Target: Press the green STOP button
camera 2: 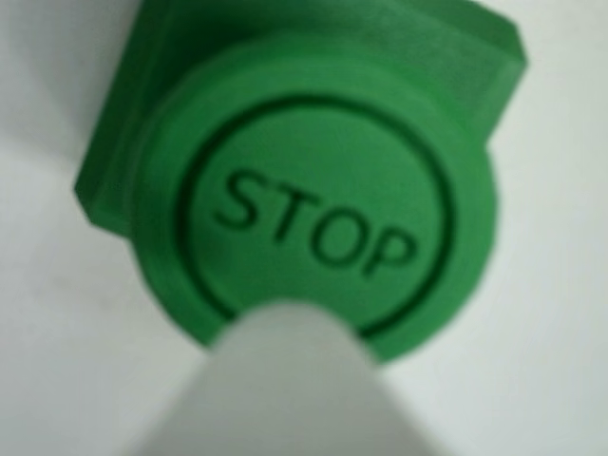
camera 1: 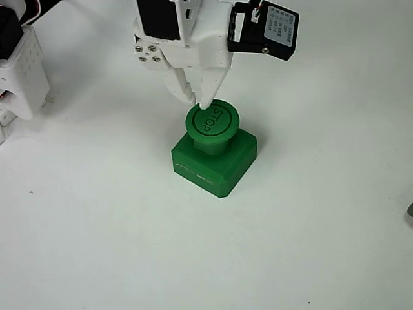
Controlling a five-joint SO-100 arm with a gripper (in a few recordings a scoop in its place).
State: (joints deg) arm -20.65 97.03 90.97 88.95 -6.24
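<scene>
The green STOP button stands near the middle of the white table on its square green base, its round cap reading "STOP" inside a ring. My white gripper comes down from above with its fingers together, the tip resting on the cap's far rim. In the wrist view the STOP button is very close and slightly blurred, and the white fingertip overlaps the cap's near edge. Nothing is held between the fingers.
The white table spreads out around the button. A white block of arm hardware stands at the left edge. A black camera module hangs on my wrist above the button.
</scene>
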